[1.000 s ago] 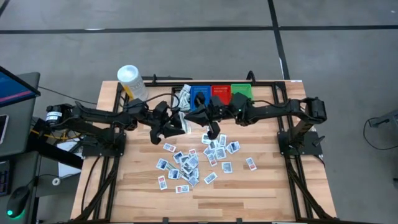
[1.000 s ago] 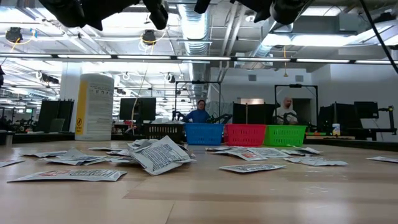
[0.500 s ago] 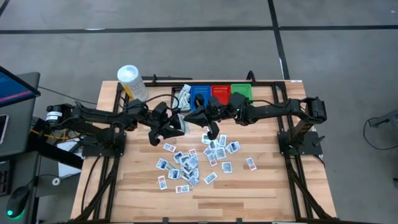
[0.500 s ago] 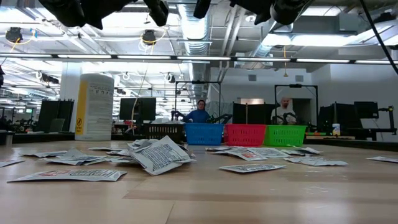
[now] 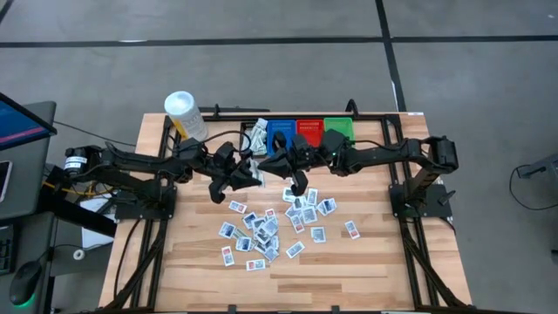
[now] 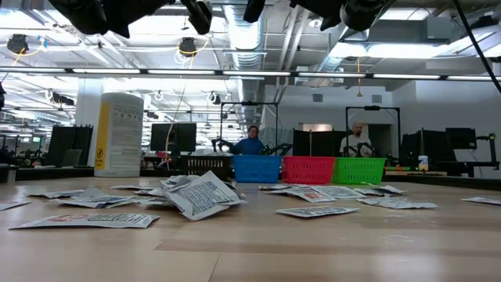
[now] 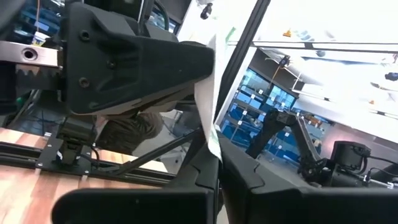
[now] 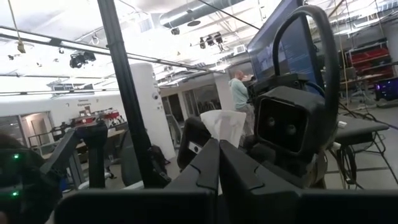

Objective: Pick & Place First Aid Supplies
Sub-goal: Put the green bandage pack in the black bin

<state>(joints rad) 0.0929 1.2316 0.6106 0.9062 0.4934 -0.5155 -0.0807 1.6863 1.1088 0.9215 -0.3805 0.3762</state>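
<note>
1. Two end effectors meet above the table, in front of the bins.
2. Left end effector is clamped on a thin white packet, held edge-on between its fingers.
3. Right end effector is closed on the same white packet.
4. Many first aid supplies lie scattered on the table below.
5. Blue bin, red bin and green bin stand in a row at the far edge.

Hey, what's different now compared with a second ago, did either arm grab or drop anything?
The left claw has closed on a thin white paper packet. The right claw stays shut on the same white packet. Both arms remain above the table's far side, and the scattered packets haven't moved.
</note>
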